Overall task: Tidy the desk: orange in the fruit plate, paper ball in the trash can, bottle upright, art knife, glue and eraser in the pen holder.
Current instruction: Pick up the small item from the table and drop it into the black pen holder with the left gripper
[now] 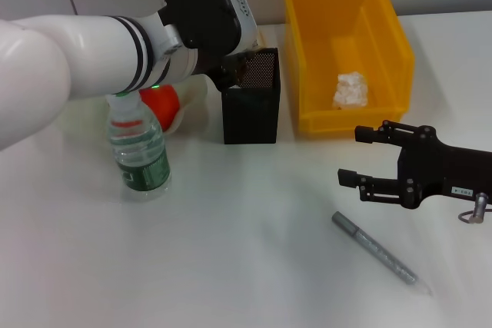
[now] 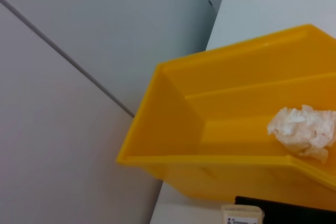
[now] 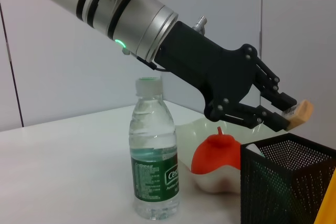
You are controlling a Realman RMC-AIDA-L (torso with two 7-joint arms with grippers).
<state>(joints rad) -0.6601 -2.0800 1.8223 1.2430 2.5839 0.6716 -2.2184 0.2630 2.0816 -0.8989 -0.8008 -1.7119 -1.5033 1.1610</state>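
1. My left gripper (image 3: 294, 115) hangs just above the open top of the pen holder (image 1: 250, 97), its fingers pressed onto a small tan eraser (image 3: 303, 112) (the block sticks out past the fingertips in the right wrist view).
2. Below and to the left of that gripper's fingers the orange (image 3: 215, 150) sits in the white plate (image 3: 220, 179), just beside the holder.
3. The bottle (image 1: 138, 147) stands upright under the left forearm, near the plate and a little apart from the holder.
4. The yellow bin (image 1: 396, 36) stands on the holder's far side from the bottle, with the paper ball (image 1: 350, 90) lying on its floor; my left wrist camera looks straight into it.
5. My right gripper (image 1: 361, 157) hovers low over the table (image 1: 246, 251) in front of the bin, fingers spread and holding nothing.
6. The knife (image 1: 377, 250), a grey pen-like stick, lies flat on the table just below and in front of the right gripper, not touching it.
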